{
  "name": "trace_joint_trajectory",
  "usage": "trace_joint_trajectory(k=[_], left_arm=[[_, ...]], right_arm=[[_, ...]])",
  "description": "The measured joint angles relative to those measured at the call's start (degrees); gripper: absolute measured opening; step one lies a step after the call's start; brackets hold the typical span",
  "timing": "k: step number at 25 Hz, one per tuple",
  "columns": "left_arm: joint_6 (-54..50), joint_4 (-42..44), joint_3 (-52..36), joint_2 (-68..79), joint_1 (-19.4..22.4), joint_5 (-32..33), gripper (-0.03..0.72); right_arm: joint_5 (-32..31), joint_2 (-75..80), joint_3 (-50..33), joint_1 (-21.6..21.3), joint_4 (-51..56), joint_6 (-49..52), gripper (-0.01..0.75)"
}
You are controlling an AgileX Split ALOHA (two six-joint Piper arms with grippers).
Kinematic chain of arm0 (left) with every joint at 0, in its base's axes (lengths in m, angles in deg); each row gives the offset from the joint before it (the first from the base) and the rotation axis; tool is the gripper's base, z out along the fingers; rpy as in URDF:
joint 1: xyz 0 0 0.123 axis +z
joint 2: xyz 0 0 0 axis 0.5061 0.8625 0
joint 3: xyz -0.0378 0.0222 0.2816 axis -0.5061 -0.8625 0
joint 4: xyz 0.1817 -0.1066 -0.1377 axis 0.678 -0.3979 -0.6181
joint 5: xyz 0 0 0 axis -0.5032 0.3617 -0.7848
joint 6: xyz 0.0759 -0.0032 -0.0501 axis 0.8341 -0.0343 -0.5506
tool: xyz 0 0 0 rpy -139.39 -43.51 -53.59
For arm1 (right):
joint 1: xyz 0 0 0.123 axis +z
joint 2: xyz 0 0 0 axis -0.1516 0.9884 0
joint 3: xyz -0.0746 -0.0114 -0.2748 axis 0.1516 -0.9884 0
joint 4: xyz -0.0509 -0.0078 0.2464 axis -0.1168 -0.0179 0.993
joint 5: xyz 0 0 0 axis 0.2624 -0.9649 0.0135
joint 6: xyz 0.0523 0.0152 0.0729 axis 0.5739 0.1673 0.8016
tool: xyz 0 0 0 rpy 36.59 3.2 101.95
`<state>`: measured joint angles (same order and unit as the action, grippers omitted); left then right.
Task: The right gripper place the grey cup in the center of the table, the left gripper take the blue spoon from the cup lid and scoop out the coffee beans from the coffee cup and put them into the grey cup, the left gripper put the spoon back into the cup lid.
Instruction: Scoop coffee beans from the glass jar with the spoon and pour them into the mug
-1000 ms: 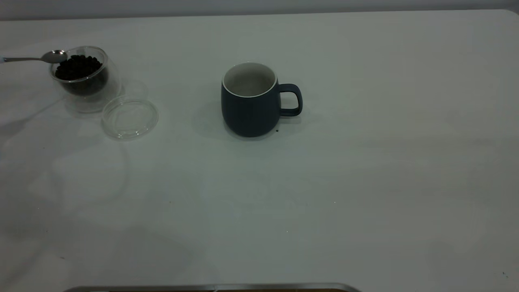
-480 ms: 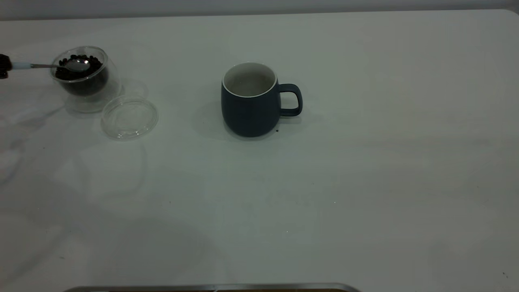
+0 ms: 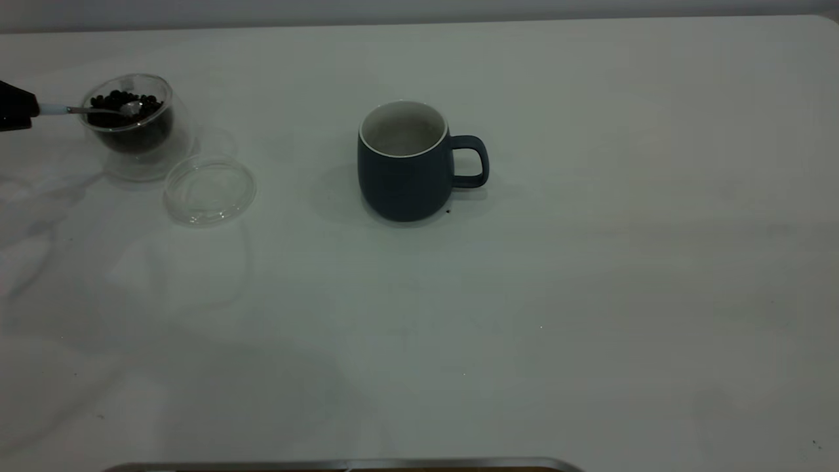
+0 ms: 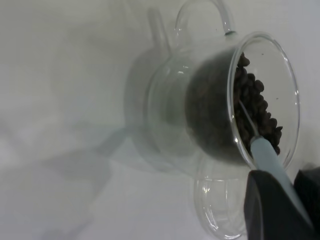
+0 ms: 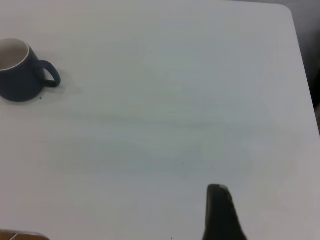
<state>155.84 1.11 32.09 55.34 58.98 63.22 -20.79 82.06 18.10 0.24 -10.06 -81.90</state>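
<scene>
The coffee cup stands at the far left of the table, full of coffee beans. My left gripper is at the left edge, shut on the pale handle of the blue spoon. The spoon's metal bowl dips into the beans. The left wrist view shows the handle between my left gripper and the beans. The empty cup lid lies beside the coffee cup. The grey cup stands upright mid-table, handle to the right, apparently empty. My right gripper hangs far from the grey cup.
A small dark speck lies by the grey cup's base. A metal edge runs along the near side of the table. The rounded table corner shows in the right wrist view.
The spoon moved right from the coffee cup's left rim to over the beans, then dipped into them. My left gripper came into view at the left edge. The grey cup and lid stayed put.
</scene>
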Motion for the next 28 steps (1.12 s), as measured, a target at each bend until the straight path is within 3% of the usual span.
trace_joint_trajectory(k=[21,28], left_arm=[[-5.8,3.8,0.0,0.0,0.1,3.1,0.134],[-7.0,3.8,0.0,1.6,2.8,6.1,0.134]], right_arm=[[0.0,0.0,0.0,0.0,0.0,0.0,0.503],[0.0,0.0,0.0,0.0,0.0,0.0,0.503]])
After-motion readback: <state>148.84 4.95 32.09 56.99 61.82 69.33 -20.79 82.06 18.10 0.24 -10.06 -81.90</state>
